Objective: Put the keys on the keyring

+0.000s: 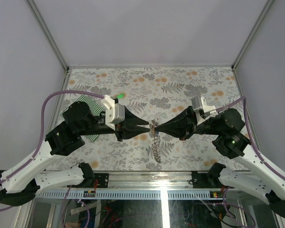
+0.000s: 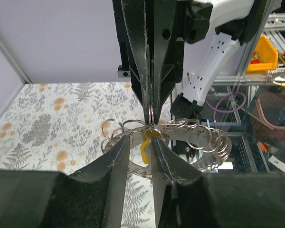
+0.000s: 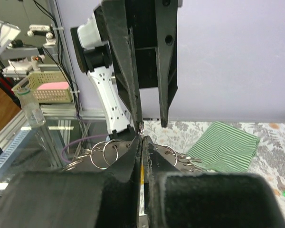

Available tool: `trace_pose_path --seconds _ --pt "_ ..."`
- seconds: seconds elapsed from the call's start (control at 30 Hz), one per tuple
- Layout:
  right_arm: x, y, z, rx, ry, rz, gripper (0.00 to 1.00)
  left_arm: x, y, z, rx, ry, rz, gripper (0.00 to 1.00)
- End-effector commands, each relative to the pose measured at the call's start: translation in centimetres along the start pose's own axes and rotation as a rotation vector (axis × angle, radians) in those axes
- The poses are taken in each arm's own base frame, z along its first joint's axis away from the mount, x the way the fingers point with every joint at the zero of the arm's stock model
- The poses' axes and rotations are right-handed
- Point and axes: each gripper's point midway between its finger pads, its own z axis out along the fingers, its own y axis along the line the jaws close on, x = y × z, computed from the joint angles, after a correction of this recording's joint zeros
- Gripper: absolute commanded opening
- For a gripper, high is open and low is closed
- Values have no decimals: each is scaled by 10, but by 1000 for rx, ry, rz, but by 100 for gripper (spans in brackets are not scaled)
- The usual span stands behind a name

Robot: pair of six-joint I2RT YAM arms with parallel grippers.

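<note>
**A:** Where is the keyring (image 1: 156,147)?

**B:** In the air above the flowered tabletop (image 1: 180,85), right where the two arms meet tip to tip. From above it is a thin strand of linked rings. It starts at the fingertips and trails toward the near edge. Its end hangs clear of the surface.

**A:** Who has hold of it?

**B:** The right tool (image 1: 157,127). Its fingers are pressed together with no gap, and in the left wrist view a small ring sits pinched at their tips.

**A:** And the left tool (image 1: 148,128)?

**B:** Its fingers stand a little apart, with a narrow gap between them. The head of a yellow key (image 2: 145,148) sits in that gap, closer to one finger, with daylight on its other side. So it does not look clamped. It sits just under the pinched ring, but I cannot make out whether it is threaded on.

**A:** Anything else lying around?

**B:** A striped cloth (image 1: 92,105), green and white, lies under the left arm. A small green piece (image 1: 119,96) lies on the tabletop just beyond that arm's wrist. It is too small for me to call it a key
</note>
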Motion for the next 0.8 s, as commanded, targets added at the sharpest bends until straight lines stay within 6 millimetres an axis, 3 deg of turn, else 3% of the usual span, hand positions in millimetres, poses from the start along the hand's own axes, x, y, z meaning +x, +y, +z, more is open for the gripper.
trace_pose_path --seconds 0.0,0.5,0.77 --pt "-47 10 1 -25 -172 -80 0 -48 0 1 -12 -224 33 24" --pt "-51 5 2 0 -204 -66 0 -44 -9 11 68 -244 9 25" --pt "-52 -1 0 40 -215 -60 0 -42 1 11 9 -236 -14 27"
